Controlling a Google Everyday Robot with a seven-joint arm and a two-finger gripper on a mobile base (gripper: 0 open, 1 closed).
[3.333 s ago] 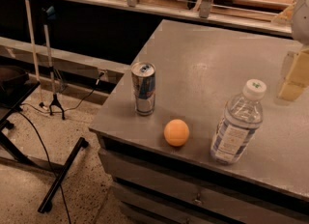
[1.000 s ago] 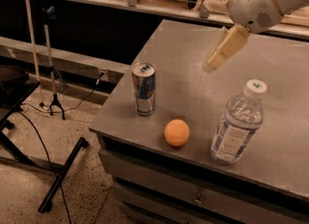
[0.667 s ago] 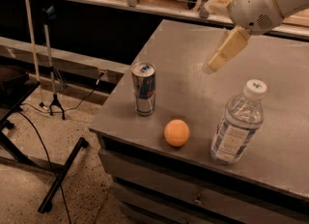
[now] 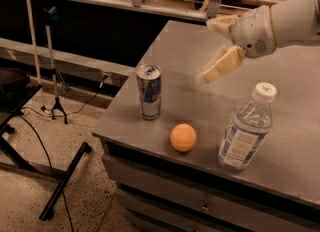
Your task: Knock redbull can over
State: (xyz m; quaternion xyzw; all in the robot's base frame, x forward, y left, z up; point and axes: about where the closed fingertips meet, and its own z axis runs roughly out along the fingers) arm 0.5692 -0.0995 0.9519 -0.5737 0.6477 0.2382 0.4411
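Hovering over the grey table [image 4: 300, 71], the gripper [image 4: 206, 51] has its fingers spread apart w/ nothing held; the redbull can [image 4: 149, 92] stands upright camera-left of and below the gripper, near the table's front-left corner, well apart from it; an orange ball [image 4: 183, 137] lies below the gripper, near the front edge; a water bottle [image 4: 246, 128] stands below-right. Handling est.: thin metal wall, light, stiff, smooth; slim tall body should tip readily. No grasp req.; contact pt: upper sidewall nr the rim, pushed sideways.

White arm [image 4: 287, 18], cream gripper [image 4: 209, 51] above table [image 4: 295, 106]
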